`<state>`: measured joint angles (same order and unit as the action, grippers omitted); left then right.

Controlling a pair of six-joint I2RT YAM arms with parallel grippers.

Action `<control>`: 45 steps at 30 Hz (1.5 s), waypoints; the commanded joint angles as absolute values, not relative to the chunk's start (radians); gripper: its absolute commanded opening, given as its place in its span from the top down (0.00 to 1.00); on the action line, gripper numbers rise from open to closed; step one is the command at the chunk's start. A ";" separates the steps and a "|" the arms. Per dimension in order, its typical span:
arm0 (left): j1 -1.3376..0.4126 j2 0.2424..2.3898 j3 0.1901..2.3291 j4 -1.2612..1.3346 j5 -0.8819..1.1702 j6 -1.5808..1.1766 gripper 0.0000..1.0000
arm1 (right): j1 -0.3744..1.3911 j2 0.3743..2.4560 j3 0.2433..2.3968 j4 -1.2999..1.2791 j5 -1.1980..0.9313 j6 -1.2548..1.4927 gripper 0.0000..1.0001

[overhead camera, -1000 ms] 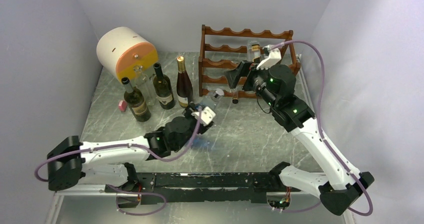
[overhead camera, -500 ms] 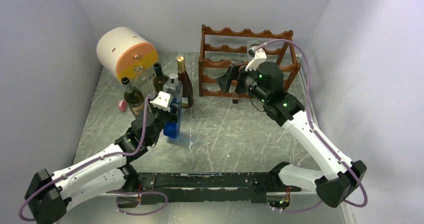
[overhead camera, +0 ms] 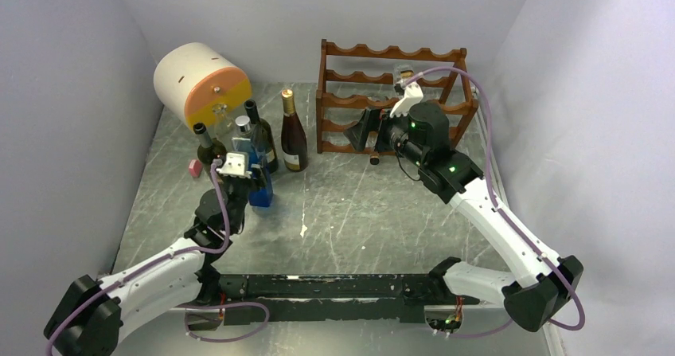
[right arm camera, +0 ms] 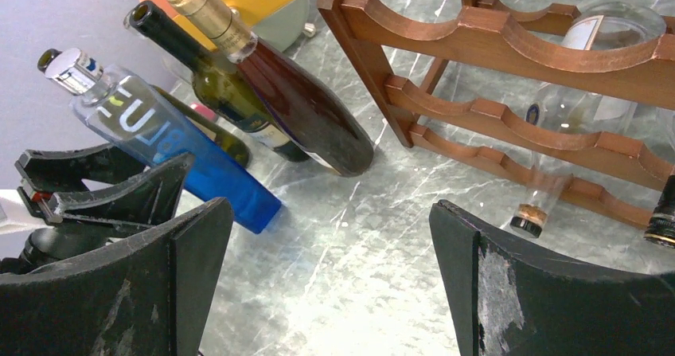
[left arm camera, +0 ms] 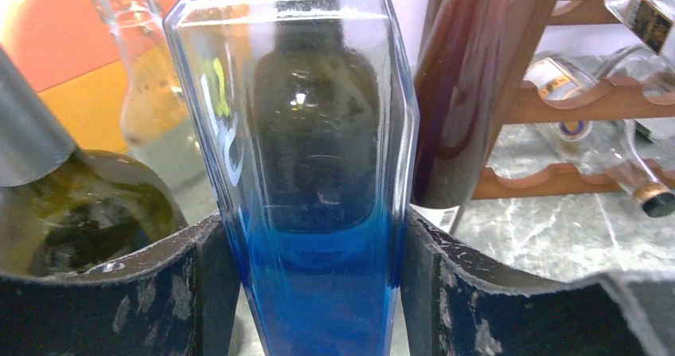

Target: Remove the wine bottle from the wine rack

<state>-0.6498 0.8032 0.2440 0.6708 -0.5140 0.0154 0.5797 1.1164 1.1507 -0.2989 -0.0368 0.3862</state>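
The clear wine bottle [right arm camera: 525, 217] lies in the wine rack's [overhead camera: 390, 53] lowest tier, neck pointing to 6 o'clock. The right tool [overhead camera: 366, 129], spread wide and empty, hovers well above it. The left tool [left arm camera: 318, 292], away at 9 o'clock, grips a blue bottle [left arm camera: 318, 133].

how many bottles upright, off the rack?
5, left of the rack: blue bottle in the left gripper; green bottle far left; clear bottle behind them; dark bottle behind the blue; gold-capped bottle beside the rack. More could be hidden.
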 commanded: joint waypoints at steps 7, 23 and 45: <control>-0.608 0.863 0.124 1.227 -0.472 0.147 0.93 | 0.575 1.111 1.145 -0.299 -0.040 0.361 0.00; -0.609 0.695 0.103 0.934 -0.519 -0.079 0.11 | 0.575 1.102 1.113 -0.282 -0.040 0.368 0.00; -0.608 0.060 0.543 -0.232 -0.348 -0.478 0.00 | 0.446 1.193 1.027 -0.306 0.129 0.323 0.00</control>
<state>-0.6121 0.1097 0.4614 -0.1097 -0.3607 -0.4625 0.5510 1.1816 1.0519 -0.3206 0.0937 0.3130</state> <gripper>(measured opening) 0.993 0.997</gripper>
